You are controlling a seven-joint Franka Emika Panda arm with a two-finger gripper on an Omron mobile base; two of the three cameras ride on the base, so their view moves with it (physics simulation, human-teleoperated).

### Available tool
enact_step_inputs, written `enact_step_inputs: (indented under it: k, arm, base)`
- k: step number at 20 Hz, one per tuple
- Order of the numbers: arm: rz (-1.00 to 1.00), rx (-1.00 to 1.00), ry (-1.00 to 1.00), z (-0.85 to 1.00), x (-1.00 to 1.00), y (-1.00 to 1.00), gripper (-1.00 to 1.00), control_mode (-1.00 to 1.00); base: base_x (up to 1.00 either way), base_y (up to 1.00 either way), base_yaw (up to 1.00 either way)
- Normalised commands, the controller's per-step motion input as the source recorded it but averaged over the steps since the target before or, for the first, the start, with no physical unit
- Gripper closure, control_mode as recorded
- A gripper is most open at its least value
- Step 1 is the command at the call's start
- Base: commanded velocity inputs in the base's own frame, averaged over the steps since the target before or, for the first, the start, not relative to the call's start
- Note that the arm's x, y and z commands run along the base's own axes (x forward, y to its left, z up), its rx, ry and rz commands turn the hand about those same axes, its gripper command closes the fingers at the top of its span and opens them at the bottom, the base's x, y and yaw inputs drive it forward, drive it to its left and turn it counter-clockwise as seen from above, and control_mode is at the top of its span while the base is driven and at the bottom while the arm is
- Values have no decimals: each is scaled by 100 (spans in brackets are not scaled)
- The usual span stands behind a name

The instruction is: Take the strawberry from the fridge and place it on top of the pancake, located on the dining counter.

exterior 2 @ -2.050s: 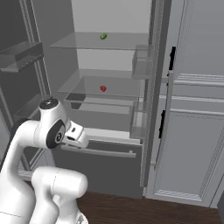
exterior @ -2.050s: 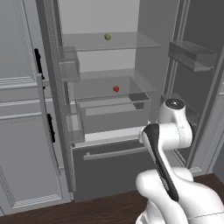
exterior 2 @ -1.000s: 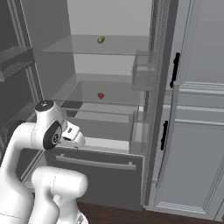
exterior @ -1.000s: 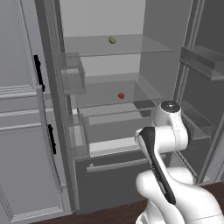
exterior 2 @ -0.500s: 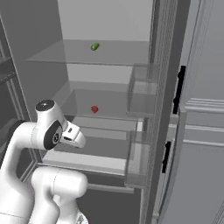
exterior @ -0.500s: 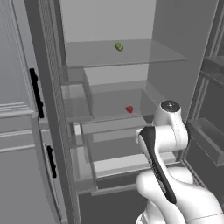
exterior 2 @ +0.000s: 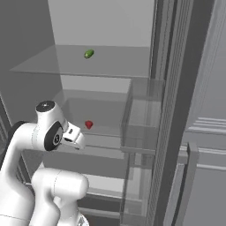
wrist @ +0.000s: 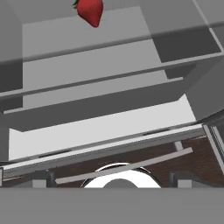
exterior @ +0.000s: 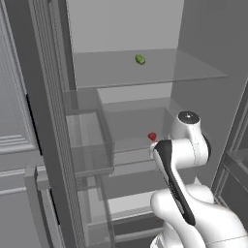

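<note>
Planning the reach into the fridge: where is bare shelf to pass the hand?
Upper shelf is bare either side of the green fruit. Lower shelf is bare around the strawberry. Tighter by the door bin.

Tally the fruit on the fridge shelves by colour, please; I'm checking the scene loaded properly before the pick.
Red fruit: 1, the strawberry on the lower glass shelf.
Green fruit: 1, the green fruit on the upper glass shelf.
Total: 2
</note>
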Motion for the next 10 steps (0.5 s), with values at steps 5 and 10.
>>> enact_step_inputs:
  k: [5, 10]
  arm:
    - [0, 0, 0, 0, 0, 0, -100, 100]
    - [0, 0, 0, 0, 0, 0, -100, -100]
  base:
    - [36, 0, 0]
    - [2, 0, 0]
